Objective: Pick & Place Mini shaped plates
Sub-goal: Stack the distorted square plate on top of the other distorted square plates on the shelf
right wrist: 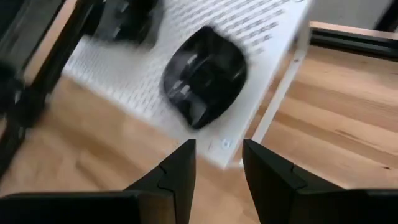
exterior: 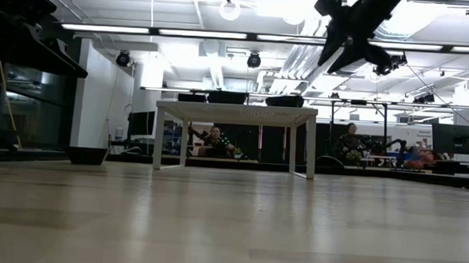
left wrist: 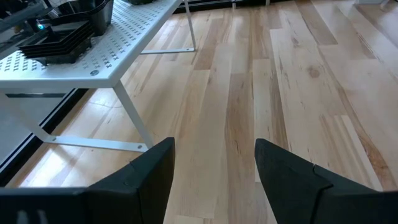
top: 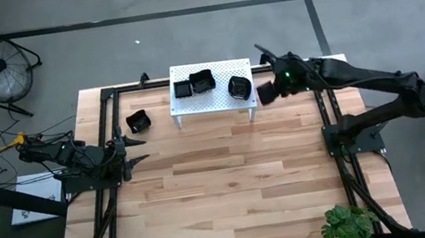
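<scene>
The right gripper (top: 264, 94) hangs just off the white stand's (top: 214, 102) right end, fingers parted with nothing between them. Just ahead of its tips a rounded black plate stack (right wrist: 204, 76) sits on the stand (two more stacks (top: 193, 84) lie farther along). Another plate (top: 138, 122) rests on the table, near the open, empty left gripper (top: 136, 147).

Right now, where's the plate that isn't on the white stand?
In the high view, one black mini plate sits on the wooden table just left of the white stand, off its near-left leg, beside the left claw.
</scene>
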Controlling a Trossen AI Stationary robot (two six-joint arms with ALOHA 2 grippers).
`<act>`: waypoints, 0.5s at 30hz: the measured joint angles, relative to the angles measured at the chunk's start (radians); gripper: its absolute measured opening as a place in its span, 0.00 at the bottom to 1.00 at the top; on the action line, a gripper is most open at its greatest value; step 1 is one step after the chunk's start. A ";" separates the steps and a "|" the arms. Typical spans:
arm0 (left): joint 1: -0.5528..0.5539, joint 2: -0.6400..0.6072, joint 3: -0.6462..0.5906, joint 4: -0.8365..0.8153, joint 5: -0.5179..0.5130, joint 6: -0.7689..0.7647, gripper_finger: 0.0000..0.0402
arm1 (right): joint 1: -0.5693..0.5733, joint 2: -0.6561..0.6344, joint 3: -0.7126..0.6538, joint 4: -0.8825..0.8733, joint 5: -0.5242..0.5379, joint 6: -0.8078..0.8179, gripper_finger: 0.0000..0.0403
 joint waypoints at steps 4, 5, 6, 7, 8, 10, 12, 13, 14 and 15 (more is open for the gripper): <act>0.000 0.000 0.000 0.000 0.000 0.000 0.54 | 0.110 -0.029 -0.015 0.019 -0.011 -0.095 0.31; 0.000 0.000 0.000 0.000 0.000 0.000 0.54 | 0.140 -0.042 -0.038 0.059 -0.023 -0.105 0.31; 0.000 0.000 0.000 0.000 0.000 0.000 0.54 | 0.171 -0.061 -0.072 0.120 -0.033 -0.108 0.31; 0.000 0.000 0.000 0.000 0.000 0.000 0.54 | 0.200 -0.080 -0.116 0.198 -0.048 -0.108 0.31; 0.000 0.000 0.000 0.000 0.000 0.000 0.54 | 0.226 -0.101 -0.167 0.293 -0.063 -0.105 0.31; 0.000 0.000 0.000 0.000 0.000 0.000 0.54 | 0.270 -0.139 -0.276 0.469 -0.083 -0.104 0.31; 0.000 0.000 0.000 0.000 0.000 0.000 0.54 | 0.295 -0.173 -0.376 0.600 -0.092 -0.107 0.31; 0.000 0.000 0.000 0.000 0.000 0.000 0.54 | 0.301 -0.190 -0.421 0.652 -0.093 -0.107 0.31; 0.000 0.000 0.000 0.000 0.000 0.000 0.54 | 0.303 -0.209 -0.462 0.697 -0.090 -0.098 0.31; 0.000 0.000 0.000 0.000 0.000 0.000 0.54 | 0.302 -0.231 -0.501 0.724 -0.087 -0.094 0.31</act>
